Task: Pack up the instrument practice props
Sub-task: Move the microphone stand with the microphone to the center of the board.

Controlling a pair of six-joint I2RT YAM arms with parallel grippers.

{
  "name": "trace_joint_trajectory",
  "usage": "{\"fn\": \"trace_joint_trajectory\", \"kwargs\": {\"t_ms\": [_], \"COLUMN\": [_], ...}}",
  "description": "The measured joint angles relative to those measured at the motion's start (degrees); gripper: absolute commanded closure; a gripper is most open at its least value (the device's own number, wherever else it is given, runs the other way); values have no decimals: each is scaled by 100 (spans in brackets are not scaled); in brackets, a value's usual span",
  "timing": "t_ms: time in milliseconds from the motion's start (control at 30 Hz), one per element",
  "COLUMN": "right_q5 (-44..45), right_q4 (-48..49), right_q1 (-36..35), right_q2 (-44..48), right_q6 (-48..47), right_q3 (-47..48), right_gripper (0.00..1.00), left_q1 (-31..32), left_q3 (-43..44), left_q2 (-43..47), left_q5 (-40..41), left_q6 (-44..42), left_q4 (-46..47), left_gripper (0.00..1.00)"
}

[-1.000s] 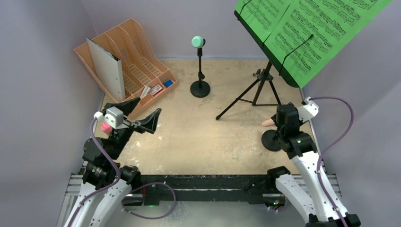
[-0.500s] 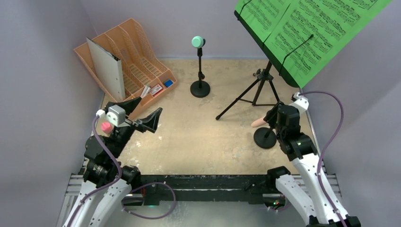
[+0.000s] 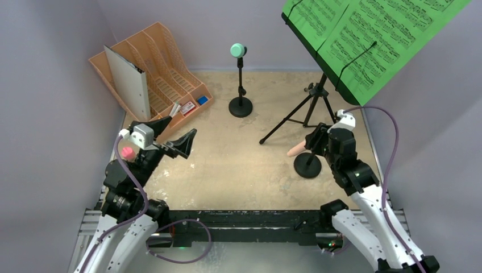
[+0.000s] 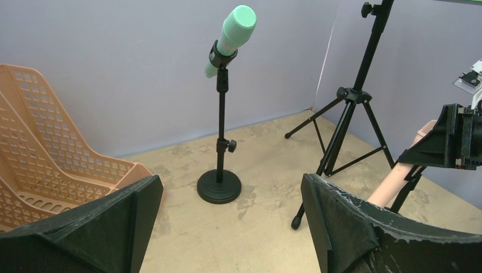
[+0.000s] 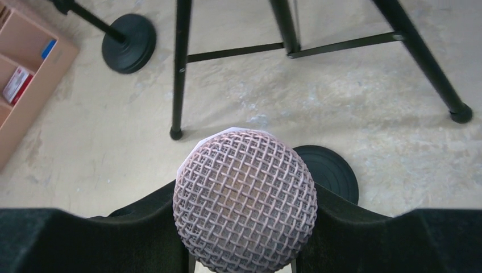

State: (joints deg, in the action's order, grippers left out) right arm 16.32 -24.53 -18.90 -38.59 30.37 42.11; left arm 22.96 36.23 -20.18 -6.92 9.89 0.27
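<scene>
Pink toy microphone (image 3: 295,151), clamped in the right gripper (image 3: 317,142) near the table's (image 3: 239,165) right edge with its clip pole (image 3: 307,165) attached, could knock the tripod (image 3: 311,108) just beside it and topple it; the left gripper (image 3: 170,134) gapes empty.

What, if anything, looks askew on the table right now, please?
The pink microphone tilts far over on its stand, clamped in the right gripper, while the teal microphone points steeply upward.

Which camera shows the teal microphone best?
Left wrist: the teal microphone shows side-on, whole, clipped on its pole. Top external shows it small, far off; right wrist catches only the pole's base.
</scene>
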Motion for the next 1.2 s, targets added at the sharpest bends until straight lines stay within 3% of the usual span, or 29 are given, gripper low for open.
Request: {"fn": "trace_joint_trajectory", "kwargs": {"t_ms": [367, 700, 1200], "right_q5": [269, 1687, 2284], "right_q4": [459, 951, 2181], "right_q1": [-1816, -4352, -4795], "right_q2": [-352, -1578, -3191], "right_q6": [162, 776, 940], "right_q3": [-37, 389, 1036], "right_gripper": [97, 95, 93], "left_q1": [0, 0, 0], "left_q3": [0, 0, 0], "left_q2": [-201, -295, -339], "left_q5": [-35, -37, -160], "left_q6": [0, 2, 9], "left_q4": [-2, -4, -4], "left_gripper": [1, 1, 1]}}
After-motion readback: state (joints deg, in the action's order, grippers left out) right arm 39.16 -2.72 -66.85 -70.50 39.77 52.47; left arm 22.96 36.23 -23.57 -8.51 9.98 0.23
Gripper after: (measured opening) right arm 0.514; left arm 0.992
